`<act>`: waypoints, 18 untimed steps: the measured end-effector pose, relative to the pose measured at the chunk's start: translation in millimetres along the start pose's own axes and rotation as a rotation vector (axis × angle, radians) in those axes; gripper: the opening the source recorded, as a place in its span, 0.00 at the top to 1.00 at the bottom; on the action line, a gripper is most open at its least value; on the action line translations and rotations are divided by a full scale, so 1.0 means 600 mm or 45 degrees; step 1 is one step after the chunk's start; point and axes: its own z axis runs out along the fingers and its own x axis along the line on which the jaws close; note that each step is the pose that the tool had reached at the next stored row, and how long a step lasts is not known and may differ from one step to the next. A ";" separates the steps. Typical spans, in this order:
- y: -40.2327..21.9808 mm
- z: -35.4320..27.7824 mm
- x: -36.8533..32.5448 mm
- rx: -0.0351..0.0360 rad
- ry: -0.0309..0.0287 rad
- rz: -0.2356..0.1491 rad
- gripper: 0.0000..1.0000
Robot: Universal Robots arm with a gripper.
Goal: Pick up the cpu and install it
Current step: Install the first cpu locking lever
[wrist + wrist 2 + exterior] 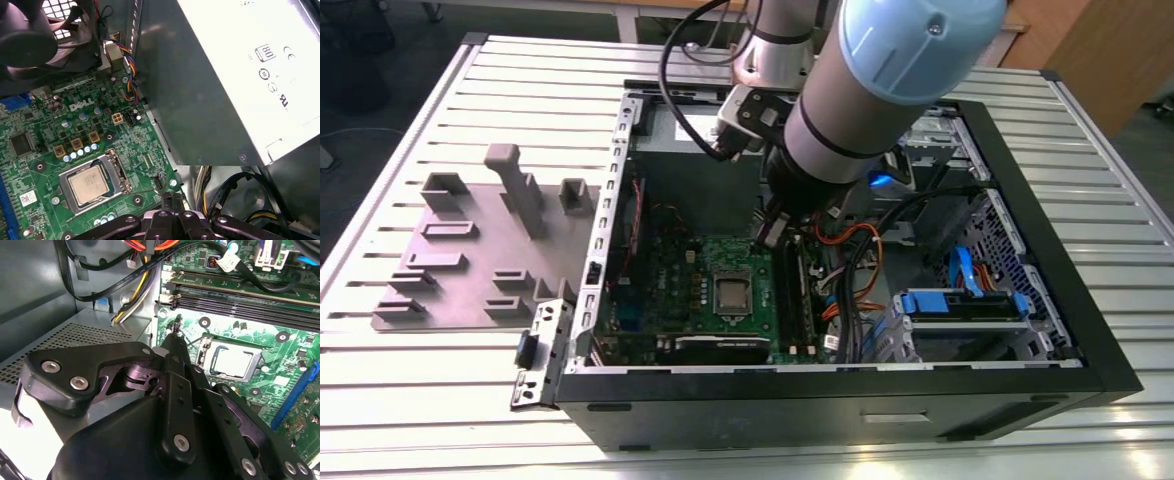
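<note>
The cpu (pixel 731 292) (pixel 235 361) (pixel 90 184), a flat square chip with a silver-grey lid, lies seated in the metal-framed socket bracket (pixel 206 351) (pixel 119 169) on the green motherboard (pixel 678 262) inside the open computer case. My gripper (pixel 773 228) (pixel 174 338) (pixel 173 199) hangs above the board, off to one side of the socket toward the power supply and apart from the chip. Its black fingers are shut together with nothing between them.
The grey power supply (pixel 225 75) (pixel 687 130) stands close by the gripper. Bundled cables (pixel 132 270), memory slots (pixel 240 302) and a black fan (pixel 45 35) ring the socket. A grey-purple fixture plate (pixel 467 250) lies outside the case (pixel 854 385), on the exterior view's left.
</note>
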 end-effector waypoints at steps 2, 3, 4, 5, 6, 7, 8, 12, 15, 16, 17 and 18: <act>0.000 0.003 -0.001 -0.0004 -0.0009 0.000 0.89; 0.001 0.004 -0.002 -0.0006 -0.0013 0.000 0.89; 0.001 0.005 -0.003 -0.0010 -0.0017 0.000 0.89; 0.001 0.006 -0.004 -0.0014 -0.0025 -0.001 0.89; 0.001 0.007 -0.005 -0.0018 -0.0033 -0.001 0.89; 0.002 0.009 -0.005 -0.0023 -0.0042 -0.001 0.89; 0.002 0.010 -0.006 -0.0027 -0.0054 -0.001 0.89; 0.007 0.012 -0.003 -0.0043 -0.0046 -0.008 0.89; 0.007 0.012 -0.001 -0.0073 -0.0014 -0.022 0.89; 0.007 0.012 0.000 -0.0082 -0.0001 -0.027 0.89; 0.006 0.012 0.001 -0.0085 0.0015 -0.031 0.89; 0.006 0.011 0.002 -0.0084 0.0034 -0.034 0.89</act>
